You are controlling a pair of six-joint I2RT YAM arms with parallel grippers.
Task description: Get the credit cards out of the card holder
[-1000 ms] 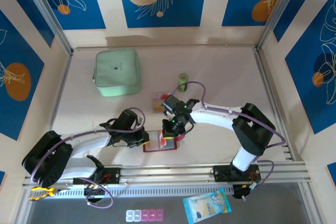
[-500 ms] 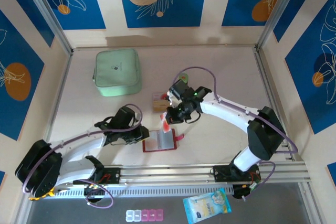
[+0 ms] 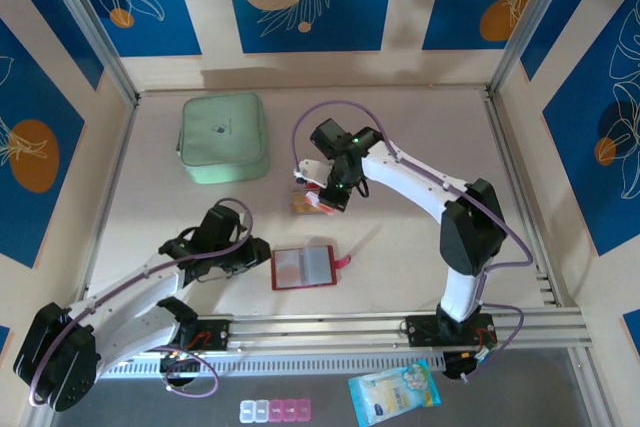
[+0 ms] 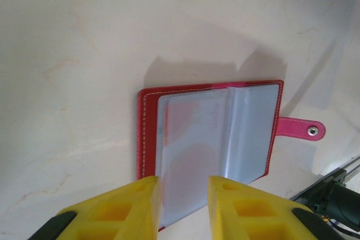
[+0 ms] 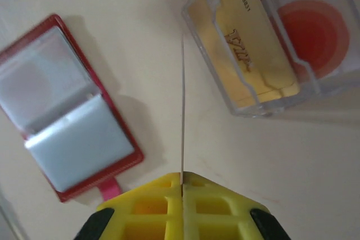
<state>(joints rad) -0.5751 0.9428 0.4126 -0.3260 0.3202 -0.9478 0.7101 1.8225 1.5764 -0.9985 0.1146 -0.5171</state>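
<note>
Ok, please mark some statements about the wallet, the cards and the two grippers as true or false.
1. The red wallet lies open on the table. True.
2. The left gripper grips the wallet. False: its fingers stand apart and hold nothing.
3. The right gripper pinches a thin card. True.
4. The clear box is empty. False: it holds a yellow card and a white card with a red circle.

card holder [image 4: 146, 139]: red leather-look cover, stitched edge, with smooth glossy clear-plastic sleeves [image 4: 247, 127]. table [image 4: 73, 54]: matt, pale, faintly veined. fingers [image 4: 118, 212] of the left gripper [image 4: 181, 186]: matt yellow plastic. box [image 5: 264, 103]: glossy transparent plastic. credit card [image 5: 182, 111]: thin, stiff. case [image 3: 223, 137]: mint-green cloth.
</note>
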